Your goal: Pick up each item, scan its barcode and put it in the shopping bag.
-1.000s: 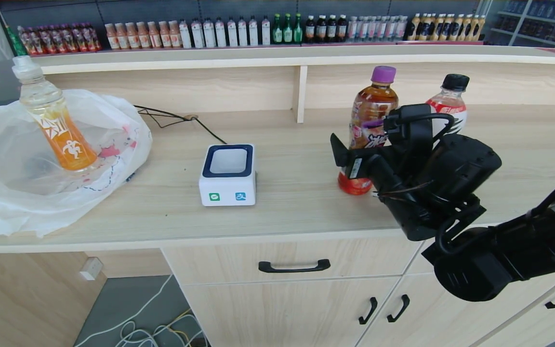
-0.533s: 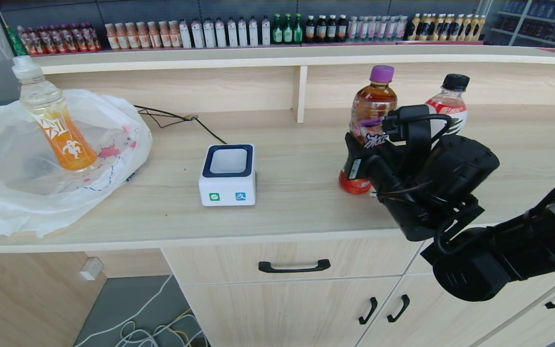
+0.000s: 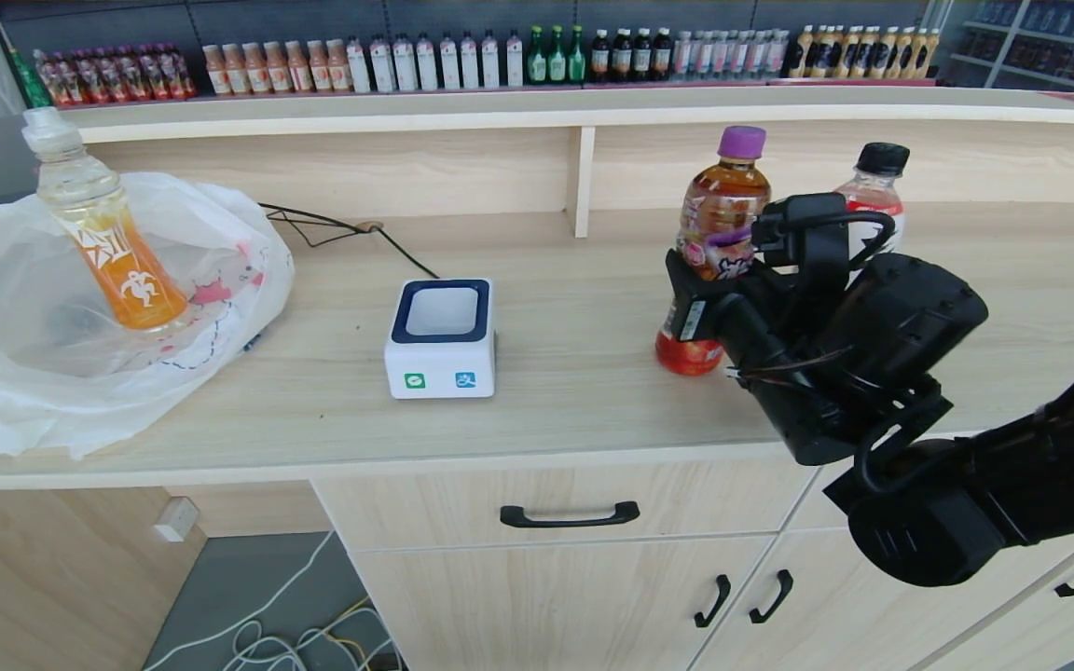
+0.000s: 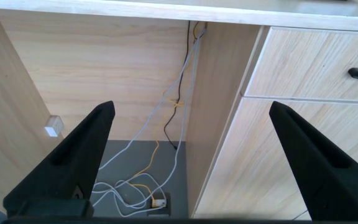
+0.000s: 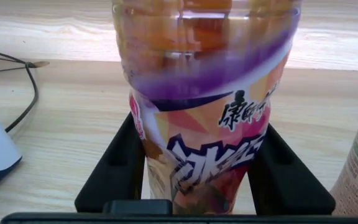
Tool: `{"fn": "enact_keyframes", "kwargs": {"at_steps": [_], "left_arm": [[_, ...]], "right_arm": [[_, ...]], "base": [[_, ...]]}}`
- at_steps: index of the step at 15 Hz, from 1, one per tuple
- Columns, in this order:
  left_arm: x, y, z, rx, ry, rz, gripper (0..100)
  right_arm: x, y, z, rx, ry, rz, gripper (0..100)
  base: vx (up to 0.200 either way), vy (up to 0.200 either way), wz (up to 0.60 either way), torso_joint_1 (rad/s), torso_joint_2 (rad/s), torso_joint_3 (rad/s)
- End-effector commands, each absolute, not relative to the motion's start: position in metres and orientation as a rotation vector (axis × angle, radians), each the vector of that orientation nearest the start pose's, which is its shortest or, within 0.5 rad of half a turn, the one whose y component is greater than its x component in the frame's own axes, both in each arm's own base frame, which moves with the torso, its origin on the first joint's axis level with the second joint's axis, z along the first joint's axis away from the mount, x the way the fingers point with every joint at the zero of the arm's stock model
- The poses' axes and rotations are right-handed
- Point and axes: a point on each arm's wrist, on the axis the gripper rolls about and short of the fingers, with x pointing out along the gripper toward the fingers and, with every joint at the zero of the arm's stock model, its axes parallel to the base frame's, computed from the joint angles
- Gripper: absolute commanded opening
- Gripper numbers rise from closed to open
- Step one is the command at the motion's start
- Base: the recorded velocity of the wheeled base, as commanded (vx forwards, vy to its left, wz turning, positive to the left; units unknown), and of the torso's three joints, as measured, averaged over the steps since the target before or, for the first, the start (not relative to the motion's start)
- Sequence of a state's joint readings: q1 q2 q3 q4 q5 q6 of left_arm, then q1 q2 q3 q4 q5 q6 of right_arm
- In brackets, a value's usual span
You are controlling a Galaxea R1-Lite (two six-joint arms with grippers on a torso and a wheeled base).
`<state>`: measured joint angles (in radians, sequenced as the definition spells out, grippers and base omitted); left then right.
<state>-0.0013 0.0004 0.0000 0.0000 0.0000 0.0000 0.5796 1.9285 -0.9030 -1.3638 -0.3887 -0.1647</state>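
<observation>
My right gripper (image 3: pixel 707 300) hugs the purple-capped bottle (image 3: pixel 723 200), which stands straight up somewhat right of the middle of the worktop (image 3: pixel 574 401). The scanner (image 3: pixel 442 335) sits to its left, mid-worktop. The shopping bag (image 3: pixel 220 233) at the left end has one orange bottle (image 3: pixel 117 252) leaning in it. My left gripper (image 4: pixel 191 109) hangs wide open.

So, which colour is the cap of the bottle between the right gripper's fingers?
Purple. The cap of that bottle shows best in the head view.
</observation>
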Motion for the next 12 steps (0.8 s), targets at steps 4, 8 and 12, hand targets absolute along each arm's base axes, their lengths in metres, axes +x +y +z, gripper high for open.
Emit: {"fn": "enact_keyframes", "kwargs": {"at_steps": [4, 8, 12], "left_arm": [[-0.023, 0.000, 0.075, 0.000, 0.000, -0.002, 100], [-0.023, 0.000, 0.075, 0.000, 0.000, -0.002, 100], [-0.023, 0.000, 0.075, 0.000, 0.000, -0.002, 100]], "right_arm": [[0.290, 0.187, 0.221, 0.001, -0.357, 0.172, 0], [0.270, 0.191, 0.238, 0.019, -0.396, 0.209, 0], [0.214, 0.182, 0.235, 0.022, -0.364, 0.305, 0]], "base": [[0.000, 0.000, 0.00, 0.000, 0.00, 0.000], [0.000, 0.000, 0.00, 0.000, 0.00, 0.000], [0.000, 0.000, 0.00, 0.000, 0.00, 0.000]]}}
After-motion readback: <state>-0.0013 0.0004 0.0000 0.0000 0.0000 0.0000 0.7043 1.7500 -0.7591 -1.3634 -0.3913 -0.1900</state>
